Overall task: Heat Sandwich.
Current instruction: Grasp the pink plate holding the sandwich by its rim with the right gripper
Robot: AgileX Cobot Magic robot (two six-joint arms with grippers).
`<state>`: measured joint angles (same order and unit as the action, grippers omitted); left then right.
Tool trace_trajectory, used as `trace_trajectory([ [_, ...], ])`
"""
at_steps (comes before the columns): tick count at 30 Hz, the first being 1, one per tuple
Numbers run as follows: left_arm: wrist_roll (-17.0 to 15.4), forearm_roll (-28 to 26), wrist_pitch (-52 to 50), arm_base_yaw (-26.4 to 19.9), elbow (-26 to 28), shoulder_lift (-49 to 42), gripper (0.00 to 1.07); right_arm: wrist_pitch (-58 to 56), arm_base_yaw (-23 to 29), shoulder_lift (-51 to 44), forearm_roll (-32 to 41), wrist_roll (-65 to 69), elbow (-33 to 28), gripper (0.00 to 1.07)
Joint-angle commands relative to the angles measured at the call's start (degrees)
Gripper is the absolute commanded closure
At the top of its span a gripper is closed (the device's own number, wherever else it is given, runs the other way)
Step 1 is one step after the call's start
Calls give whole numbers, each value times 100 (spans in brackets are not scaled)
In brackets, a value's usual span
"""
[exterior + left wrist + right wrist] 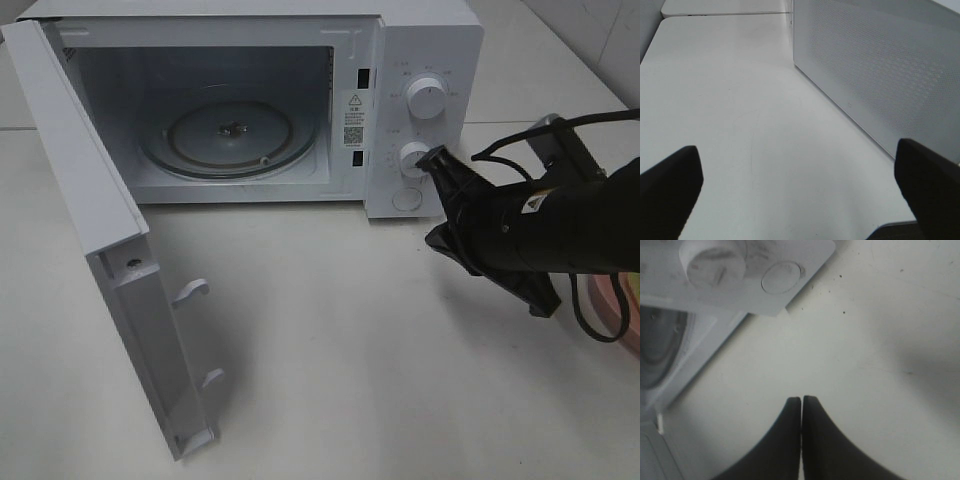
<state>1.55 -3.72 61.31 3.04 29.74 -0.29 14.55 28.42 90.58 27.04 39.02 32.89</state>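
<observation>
The sandwich is out of view in all three views. The white microwave [425,40] stands at the back with its door [85,180] swung wide open to the left. Its glass turntable [230,130] is bare. My right gripper [437,158] is shut with nothing between its fingers, its tip just in front of the lower knob [412,155]. In the right wrist view the shut right gripper [801,399] hovers over the table near the round button [781,277]. My left gripper [796,147] is open over bare table beside the door's perforated outer face [880,70].
An upper knob [428,97] and the round button [407,199] sit on the control panel. A sliver of a pink plate [617,300] shows at the right edge behind my right arm. The open door's latch hooks [192,290] stick out over the table.
</observation>
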Motion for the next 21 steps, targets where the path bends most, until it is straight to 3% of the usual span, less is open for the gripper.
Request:
trace_trajectory([
  [1,0,-23,6,-6,-11,-126,7,-584,-46,-178,-63,-1060,6,103],
  [13,0,-23,6,-6,-11,-126,7,-2309,-46,-464,-69,-4566,6,100],
  [21,0,-23,6,-6,-11,-126,7,-3243,-46,-464,-561,-4744,109,90],
])
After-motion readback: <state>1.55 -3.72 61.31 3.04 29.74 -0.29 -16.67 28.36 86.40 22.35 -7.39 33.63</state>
